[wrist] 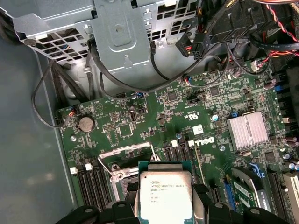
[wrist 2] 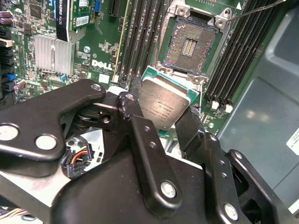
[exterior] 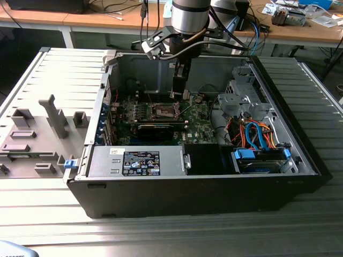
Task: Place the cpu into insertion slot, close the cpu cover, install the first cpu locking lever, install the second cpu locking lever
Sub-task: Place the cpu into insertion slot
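Observation:
My gripper (wrist 2: 164, 122) is shut on the cpu (wrist 2: 164, 103), a flat square chip with a grey metallic face and green edge, pinched between two black fingers (wrist 2: 140, 133). The chip hangs tilted above the green board, a short way from the insertion slot (wrist 2: 190, 43), whose dark pin field lies uncovered inside its silvery rim. In the first wrist view the cpu (wrist: 166, 196) covers part of the insertion slot's silvery frame (wrist: 122, 154). In the exterior view the gripper (exterior: 179, 90) reaches down into the open case just behind the insertion slot (exterior: 165, 111). I cannot make out the cpu cover for certain.
Black memory slots (wrist 2: 243, 51) flank the socket and a thin wire lever (wrist 2: 261, 9) runs past its corner. A finned heatsink (wrist: 247, 131), a metal drive cage (wrist: 126, 42) with cables, and a power supply (exterior: 136, 160) crowd the case. A grey fixture tray (exterior: 43, 128) lies outside it.

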Robot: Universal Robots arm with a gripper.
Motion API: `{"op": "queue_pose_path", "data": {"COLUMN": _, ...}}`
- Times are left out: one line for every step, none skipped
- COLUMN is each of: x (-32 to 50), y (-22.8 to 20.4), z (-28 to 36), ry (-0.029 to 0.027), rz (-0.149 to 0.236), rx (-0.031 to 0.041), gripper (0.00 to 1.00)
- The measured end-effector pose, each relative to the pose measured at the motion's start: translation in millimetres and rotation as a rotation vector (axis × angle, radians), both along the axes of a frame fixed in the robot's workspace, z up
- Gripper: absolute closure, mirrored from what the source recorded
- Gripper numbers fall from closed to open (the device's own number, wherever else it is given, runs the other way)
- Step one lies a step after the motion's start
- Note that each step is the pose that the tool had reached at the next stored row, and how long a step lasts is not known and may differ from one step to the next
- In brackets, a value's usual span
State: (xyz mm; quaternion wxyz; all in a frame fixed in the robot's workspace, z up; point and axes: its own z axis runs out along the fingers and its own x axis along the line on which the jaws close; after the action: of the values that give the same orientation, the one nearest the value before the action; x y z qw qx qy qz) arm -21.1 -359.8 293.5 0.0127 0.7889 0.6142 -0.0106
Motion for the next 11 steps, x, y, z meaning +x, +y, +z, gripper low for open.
{"op": "queue_pose_path", "data": {"x": 0.0, "y": 0.0, "z": 0.0, "ry": 0.0, "rz": -0.001, "rx": -0.0001, "gripper": 0.46}}
{"op": "queue_pose_path", "data": {"x": 0.0, "y": 0.0, "z": 0.0, "ry": 0.0, "rz": -0.002, "rx": 0.0, "gripper": 0.46}}
{"op": "queue_pose_path", "data": {"x": 0.0, "y": 0.0, "z": 0.0, "ry": 0.0001, "rz": -0.003, "rx": -0.0001, "gripper": 0.46}}
{"op": "queue_pose_path", "data": {"x": 0.0, "y": 0.0, "z": 0.0, "ry": 0.0, "rz": -0.004, "rx": 0.0, "gripper": 0.46}}
{"op": "queue_pose_path", "data": {"x": 0.0, "y": 0.0, "z": 0.0, "ry": 0.0, "rz": -0.005, "rx": 0.0, "gripper": 0.46}}
{"op": "queue_pose_path", "data": {"x": 0.0, "y": 0.0, "z": 0.0, "ry": 0.0, "rz": -0.006, "rx": 0.0, "gripper": 0.46}}
{"op": "queue_pose_path", "data": {"x": 0.0, "y": 0.0, "z": 0.0, "ry": 0.0, "rz": -0.007, "rx": 0.0, "gripper": 0.46}}
{"op": "queue_pose_path", "data": {"x": 0.0, "y": 0.0, "z": -0.1, "ry": 0.0, "rz": -0.008, "rx": 0.0, "gripper": 0.46}}
{"op": "queue_pose_path", "data": {"x": 0.0, "y": 0.0, "z": -0.1, "ry": 0.0, "rz": -0.009, "rx": 0.0, "gripper": 0.46}}
{"op": "queue_pose_path", "data": {"x": 0.0, "y": 0.0, "z": -0.1, "ry": 0.0, "rz": -0.01, "rx": 0.0, "gripper": 0.46}}
{"op": "queue_pose_path", "data": {"x": 0.0, "y": 0.0, "z": -0.1, "ry": 0.0, "rz": -0.011, "rx": -0.0001, "gripper": 0.46}}
